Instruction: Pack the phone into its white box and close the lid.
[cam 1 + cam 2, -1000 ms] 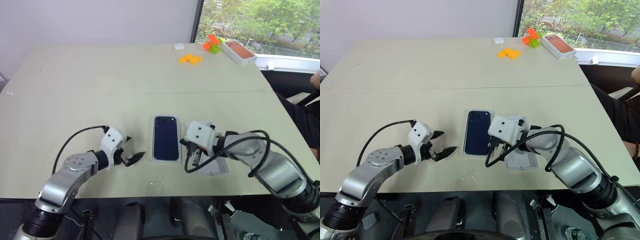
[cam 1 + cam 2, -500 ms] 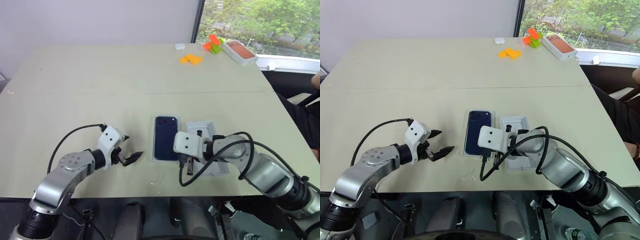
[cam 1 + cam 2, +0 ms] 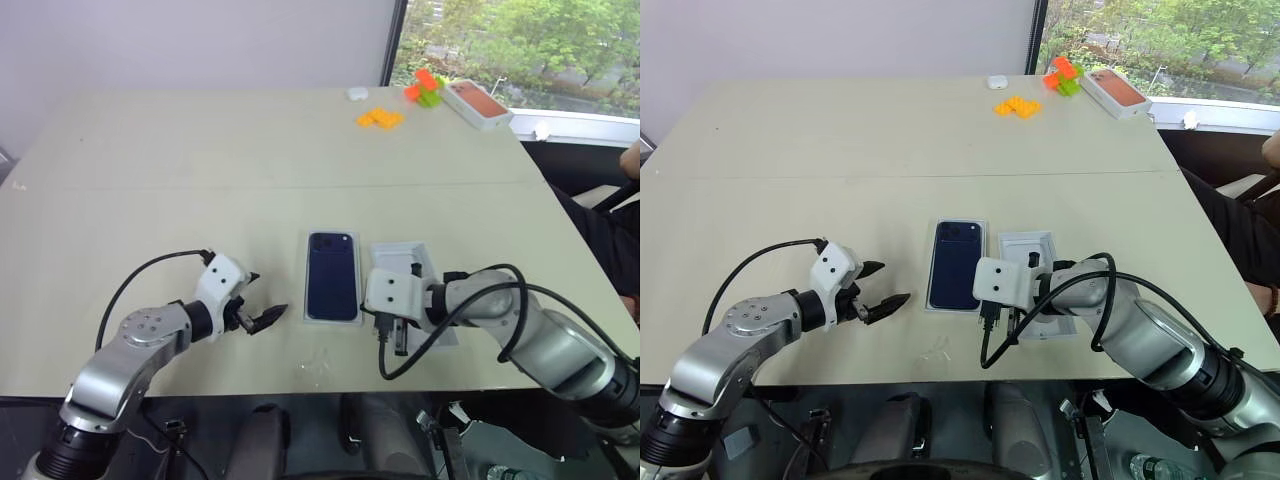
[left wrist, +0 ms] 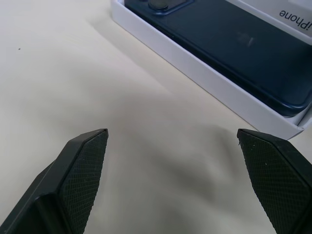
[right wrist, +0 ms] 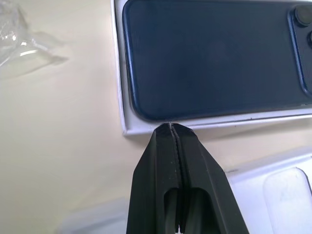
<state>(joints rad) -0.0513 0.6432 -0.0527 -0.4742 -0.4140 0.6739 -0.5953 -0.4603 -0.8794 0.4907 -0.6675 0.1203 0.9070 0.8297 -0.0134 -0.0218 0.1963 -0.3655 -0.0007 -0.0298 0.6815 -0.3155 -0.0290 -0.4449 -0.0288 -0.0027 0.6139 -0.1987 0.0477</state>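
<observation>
Beige table, near edge first: crumpled clear film lies loose. Right gripper, fingers pressed together and empty, has its tips at the right long rim of the white box, where the phone rests, long axis near-to-far. Left gripper stands spread wide beside the box. White upturned lid adjoins. Far corner: orange-topped box, coloured blocks.

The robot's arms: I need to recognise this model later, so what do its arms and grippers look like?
Both arms are silver-grey metal with black joints, each ending in a white boxy wrist block. A loose black cable loops from forearm to wrist. The left gripper and right gripper each have two black, pointed fingers with finely textured pads.
</observation>
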